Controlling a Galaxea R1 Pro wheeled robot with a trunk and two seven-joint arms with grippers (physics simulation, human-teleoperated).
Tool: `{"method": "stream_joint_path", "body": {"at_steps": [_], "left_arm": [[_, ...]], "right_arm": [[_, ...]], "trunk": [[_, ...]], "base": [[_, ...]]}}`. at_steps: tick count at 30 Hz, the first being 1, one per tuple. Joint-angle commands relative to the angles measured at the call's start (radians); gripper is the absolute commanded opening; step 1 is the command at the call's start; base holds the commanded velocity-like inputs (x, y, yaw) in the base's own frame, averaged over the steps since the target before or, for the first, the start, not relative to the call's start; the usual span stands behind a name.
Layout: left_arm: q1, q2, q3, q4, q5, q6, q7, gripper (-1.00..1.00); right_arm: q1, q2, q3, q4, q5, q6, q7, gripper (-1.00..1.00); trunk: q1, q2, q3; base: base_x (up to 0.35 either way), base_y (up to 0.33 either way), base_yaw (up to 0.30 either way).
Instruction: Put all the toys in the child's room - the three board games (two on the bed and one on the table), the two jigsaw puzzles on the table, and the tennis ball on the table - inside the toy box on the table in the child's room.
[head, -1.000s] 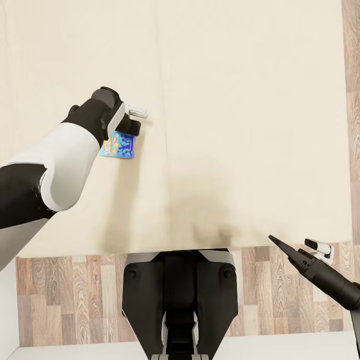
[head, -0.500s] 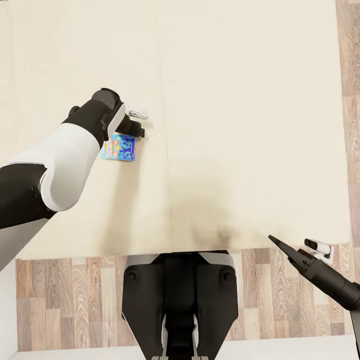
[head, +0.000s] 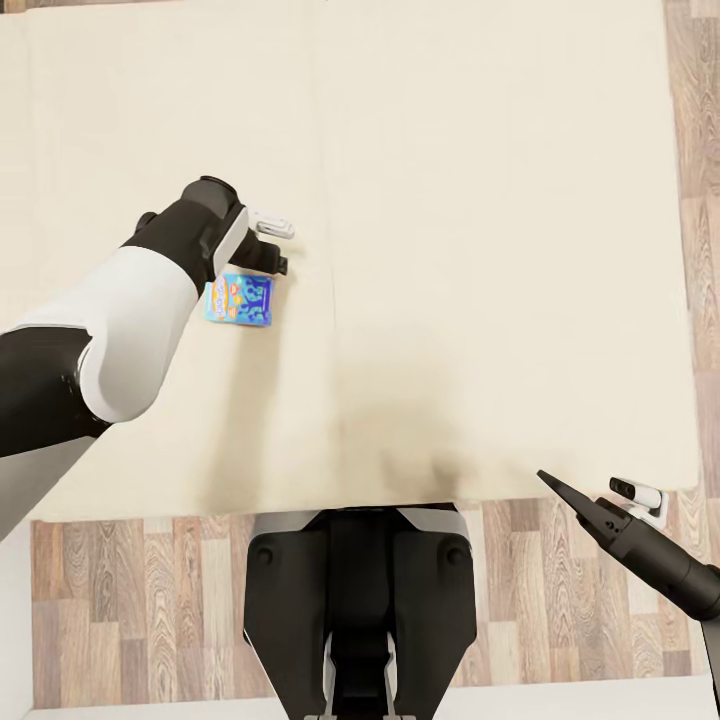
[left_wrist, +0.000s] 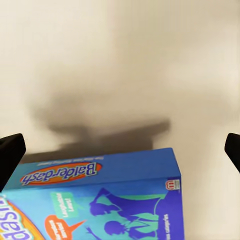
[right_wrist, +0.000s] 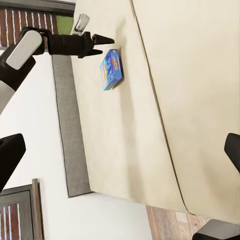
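One small blue board game (head: 240, 300) lies flat on the bed (head: 480, 250), toward the robot's left side of the mattress. It is a rectangular carton with crisp edges and a glossy printed lid: darker blue figure silhouettes on a lighter blue ground, an orange oval logo along one long side, and white lettering at a corner. The left wrist view shows the box (left_wrist: 100, 200) close up, with its side panel reading "Balderdash" and a soft grey shadow spread on the cloth just beyond it.

The left gripper (head: 270, 250) hangs over the far edge of the box. In the left wrist view its two dark fingertips (left_wrist: 10, 152) sit at opposite edges of the frame, spread wide, with nothing between them; the box is below and not gripped. In the right wrist view the same gripper (right_wrist: 100, 39) shows as a tapered black point just beside the box (right_wrist: 112, 69).

Beige and matte, the bed cover is smooth with a faint lengthwise seam, and a dark grey frame edge (right_wrist: 65, 125) runs along one side. Wood-plank floor (head: 150, 590) lies at the near edge of the bed.

The right gripper (head: 590, 505) hovers over the bed's near corner, well apart from the box; its black fingertips (right_wrist: 10, 155) stand wide apart, holding nothing.
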Motion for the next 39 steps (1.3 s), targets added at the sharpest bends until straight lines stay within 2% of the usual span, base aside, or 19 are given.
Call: {"method": "stream_joint_path", "body": {"at_steps": [1, 16, 39], "left_arm": [[0.000, 0.000, 0.002, -0.001, -0.011, 0.004, -0.009, 1.00], [0.001, 0.013, 0.001, 0.000, -0.010, 0.003, -0.009, 1.00], [0.009, 0.016, 0.001, 0.001, -0.010, -0.007, -0.010, 1.00]], "right_arm": [[0.000, 0.000, 0.000, 0.000, -0.003, 0.008, 0.001, 1.00], [0.000, 0.001, 0.000, 0.000, -0.003, 0.008, 0.000, 1.00], [0.000, 0.000, 0.000, 0.000, -0.002, 0.008, 0.000, 1.00]], "trunk": [[0.001, -0.002, -0.001], [0.001, -0.002, -0.001], [0.001, -0.002, -0.001]], "base": [[0.000, 0.000, 0.000], [0.000, 0.000, 0.000], [0.000, 0.000, 0.000]]}}
